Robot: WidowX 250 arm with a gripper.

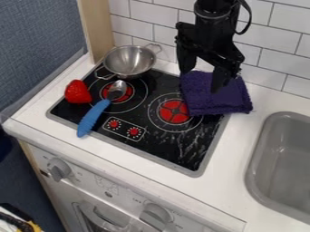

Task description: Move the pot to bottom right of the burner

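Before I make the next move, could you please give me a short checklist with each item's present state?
1. Gripper open: ok, its fingers are spread.
2. Gripper above the pot: not ok, it hangs over the purple cloth.
3. Pot upright: ok.
4. Pot at the stovetop's bottom right: not ok, it sits at the upper left.
5. Spoon free of the pot: cannot tell, its bowl lies very close to it.
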